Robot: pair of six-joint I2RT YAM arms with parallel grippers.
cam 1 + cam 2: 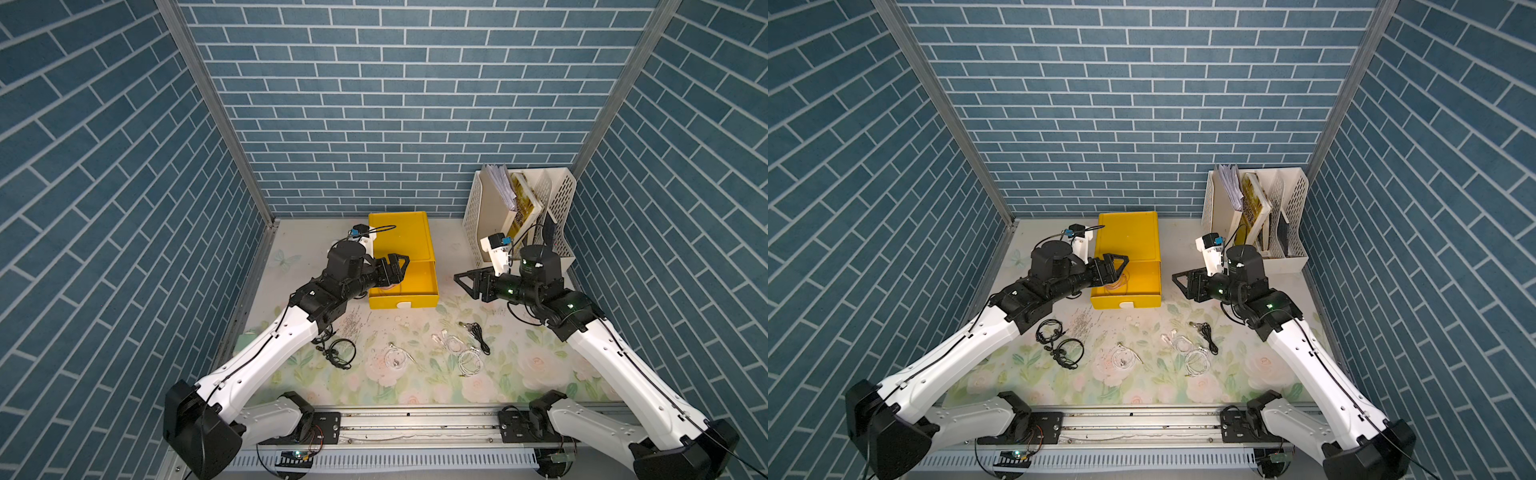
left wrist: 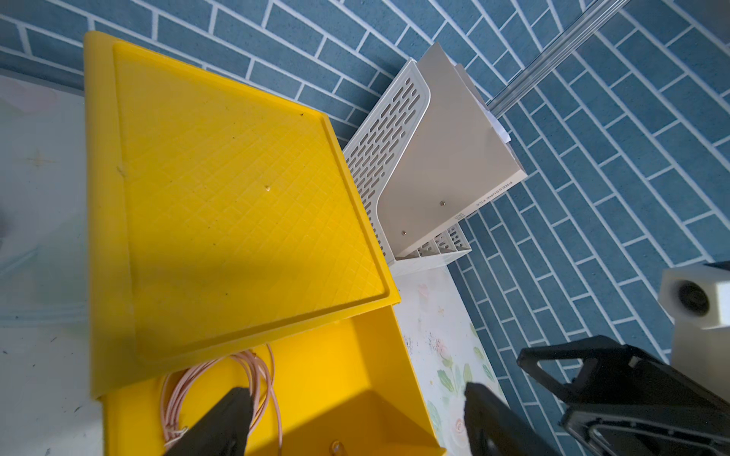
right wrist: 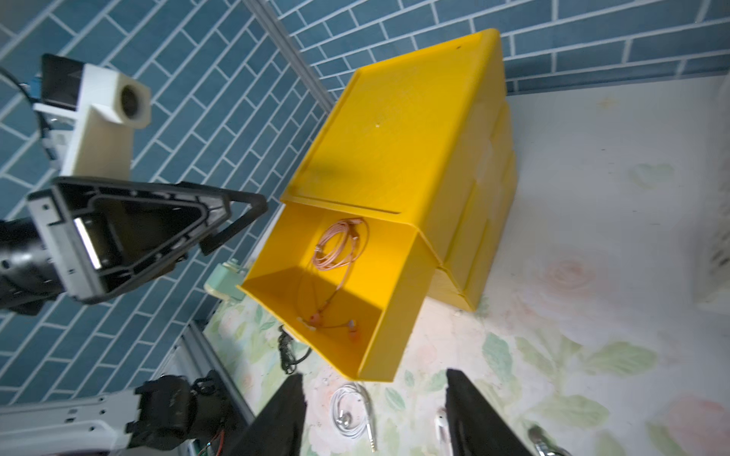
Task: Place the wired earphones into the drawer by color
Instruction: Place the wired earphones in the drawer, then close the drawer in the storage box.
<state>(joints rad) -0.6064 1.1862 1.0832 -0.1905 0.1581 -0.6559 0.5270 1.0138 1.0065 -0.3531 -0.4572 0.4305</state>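
While the left gripper [image 1: 397,270] hangs over the pulled-out drawer [image 1: 415,300] with its jaws spread wide and nothing between them, the pink earphones [image 3: 339,244] lie loose on the drawer floor. They are a thin glossy cable in a slack coil, with two small buds near the front wall. Smooth yellow plastic forms the drawer and its cabinet [image 1: 403,237], whose flat top bears a fine diamond grid. Beside the drawer, the right gripper [image 1: 465,286] hovers above the flower-printed surface [image 1: 519,374], its black wedge-shaped jaws parted and empty. White earphones [image 1: 395,358] and black earphones [image 1: 341,353] rest in small loose coils on the surface, nearer the robot than the drawer.
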